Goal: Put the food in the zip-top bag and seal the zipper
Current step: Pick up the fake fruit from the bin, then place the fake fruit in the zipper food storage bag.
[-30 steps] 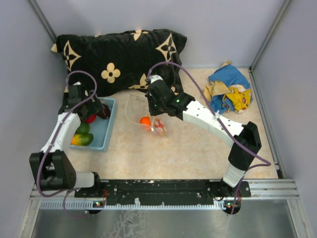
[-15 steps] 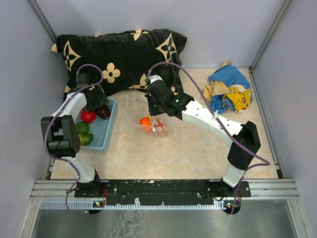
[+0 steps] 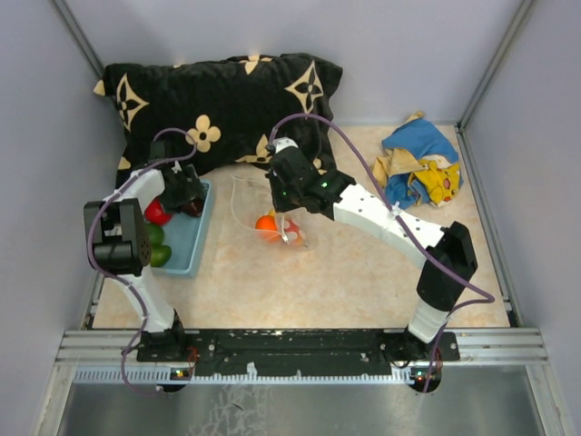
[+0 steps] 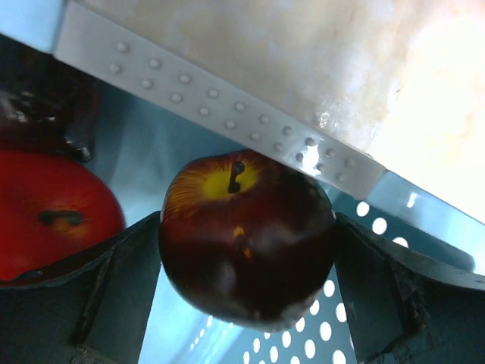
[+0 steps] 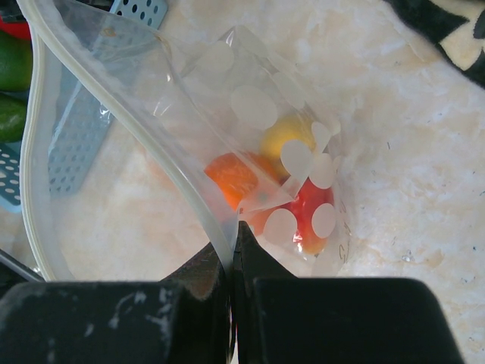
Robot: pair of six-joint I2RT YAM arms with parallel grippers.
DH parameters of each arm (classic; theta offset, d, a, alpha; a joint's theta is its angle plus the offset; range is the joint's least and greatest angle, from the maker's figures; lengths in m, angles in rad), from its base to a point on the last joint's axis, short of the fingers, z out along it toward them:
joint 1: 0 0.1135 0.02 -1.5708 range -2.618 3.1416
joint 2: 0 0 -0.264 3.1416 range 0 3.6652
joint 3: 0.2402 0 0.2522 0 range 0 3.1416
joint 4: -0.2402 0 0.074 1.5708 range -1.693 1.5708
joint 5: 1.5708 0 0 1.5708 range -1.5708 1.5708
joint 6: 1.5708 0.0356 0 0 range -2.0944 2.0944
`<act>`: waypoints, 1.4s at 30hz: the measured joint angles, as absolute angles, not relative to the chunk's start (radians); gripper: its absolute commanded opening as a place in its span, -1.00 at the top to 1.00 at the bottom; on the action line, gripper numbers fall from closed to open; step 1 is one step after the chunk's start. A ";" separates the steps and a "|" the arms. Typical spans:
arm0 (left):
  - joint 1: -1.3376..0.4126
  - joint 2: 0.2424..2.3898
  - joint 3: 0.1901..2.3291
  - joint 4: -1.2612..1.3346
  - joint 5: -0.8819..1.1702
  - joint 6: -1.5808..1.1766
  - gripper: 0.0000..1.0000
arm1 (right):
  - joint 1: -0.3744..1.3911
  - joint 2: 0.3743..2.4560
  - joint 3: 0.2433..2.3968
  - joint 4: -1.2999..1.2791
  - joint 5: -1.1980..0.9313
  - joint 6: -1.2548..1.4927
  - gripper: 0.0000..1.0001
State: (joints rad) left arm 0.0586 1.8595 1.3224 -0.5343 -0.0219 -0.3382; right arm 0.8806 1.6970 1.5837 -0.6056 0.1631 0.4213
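My left gripper (image 3: pixel 186 198) is down in the light blue basket (image 3: pixel 186 243), its fingers against both sides of a dark purple-brown apple (image 4: pixel 246 235). A red apple (image 4: pixel 53 216) lies just left of it. Two green pieces (image 3: pixel 154 243) lie at the basket's near end. My right gripper (image 5: pixel 235 231) is shut on the zipper (image 5: pixel 151 144) strip of the clear zip-top bag (image 5: pixel 258 114), holding its mouth open toward the basket. The zip-top bag (image 3: pixel 263 213) lies mid-table with orange (image 5: pixel 235 178), yellow (image 5: pixel 284 136) and red (image 5: pixel 303 212) food inside.
A black pillow with beige flowers (image 3: pixel 218 100) lies along the back, touching the basket's far end. A blue-and-yellow cloth (image 3: pixel 422 168) is bunched at the back right. The basket's perforated rim (image 4: pixel 227 114) runs just behind the dark apple.
My left gripper has moved down inside the basket onto the dark apple. The right gripper and bag have hardly moved.
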 measured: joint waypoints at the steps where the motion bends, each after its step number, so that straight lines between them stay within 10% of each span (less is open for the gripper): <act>1: 0.059 1.872 1.324 -0.535 -0.017 -0.338 -0.84 | 0.881 1.697 1.584 -0.606 0.163 0.421 1.00; 15: 0.059 1.860 1.314 -0.539 0.041 -0.335 -0.38 | 0.881 1.718 1.584 -0.595 0.156 0.423 1.00; 42: 0.039 1.076 0.946 -0.430 0.334 -0.421 -0.26 | 0.882 1.742 1.586 -0.643 0.228 0.430 1.00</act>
